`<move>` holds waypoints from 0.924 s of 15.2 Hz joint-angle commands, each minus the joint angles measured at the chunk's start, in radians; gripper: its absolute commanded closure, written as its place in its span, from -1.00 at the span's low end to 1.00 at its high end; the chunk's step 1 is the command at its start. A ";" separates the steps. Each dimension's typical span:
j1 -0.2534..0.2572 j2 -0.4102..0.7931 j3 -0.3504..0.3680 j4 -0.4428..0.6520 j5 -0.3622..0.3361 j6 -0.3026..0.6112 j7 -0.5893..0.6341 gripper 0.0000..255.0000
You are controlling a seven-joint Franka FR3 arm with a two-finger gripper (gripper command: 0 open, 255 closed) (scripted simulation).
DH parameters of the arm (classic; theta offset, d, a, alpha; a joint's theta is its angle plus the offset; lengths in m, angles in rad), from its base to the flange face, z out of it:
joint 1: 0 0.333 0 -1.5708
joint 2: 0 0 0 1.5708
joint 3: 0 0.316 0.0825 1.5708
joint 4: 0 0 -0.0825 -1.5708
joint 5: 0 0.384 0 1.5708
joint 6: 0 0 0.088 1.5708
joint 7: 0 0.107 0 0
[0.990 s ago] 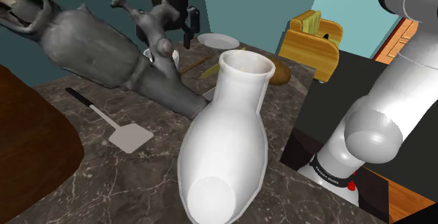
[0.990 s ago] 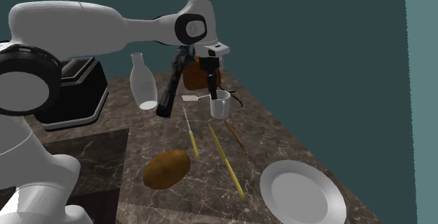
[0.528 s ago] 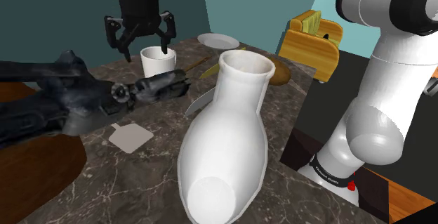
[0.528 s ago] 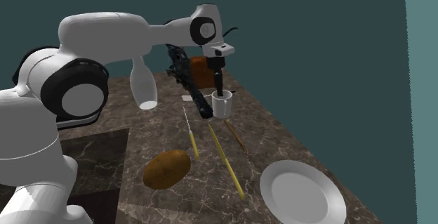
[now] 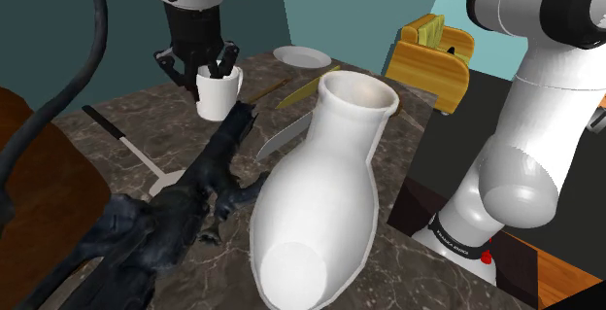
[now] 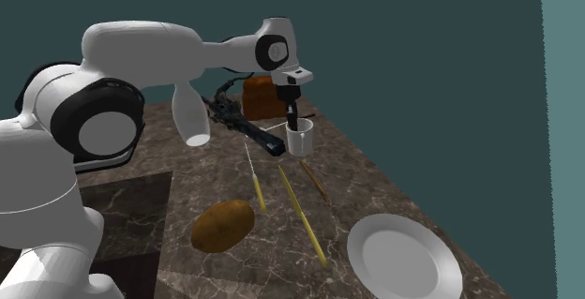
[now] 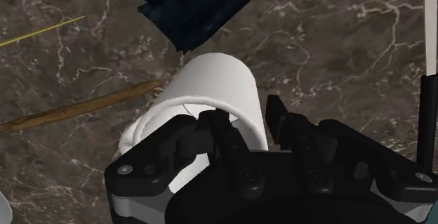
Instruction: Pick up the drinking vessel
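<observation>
Dark marbled stone forms the surface (image 5: 136, 104). Going by the shoulder view, a black-handled spatula (image 5: 115, 131) lies on the left, and a dark jagged object (image 5: 185, 211) sprawls in front of it. Next comes the white cup (image 5: 218, 96), upright near the far edge. The gripper (image 5: 221, 68) clasps its rim, with one finger inside and the other against the outer wall. Further right looms a large white vase (image 5: 320, 191), and beyond it lies a white plate (image 5: 301, 57).
</observation>
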 commanded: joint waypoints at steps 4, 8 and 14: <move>-0.001 0.000 -0.001 -0.004 0.000 0.002 -0.001 1.00; 0.002 0.004 0.000 0.003 -0.002 -0.002 0.001 1.00; 0.014 0.015 0.003 0.098 -0.005 -0.086 -0.010 1.00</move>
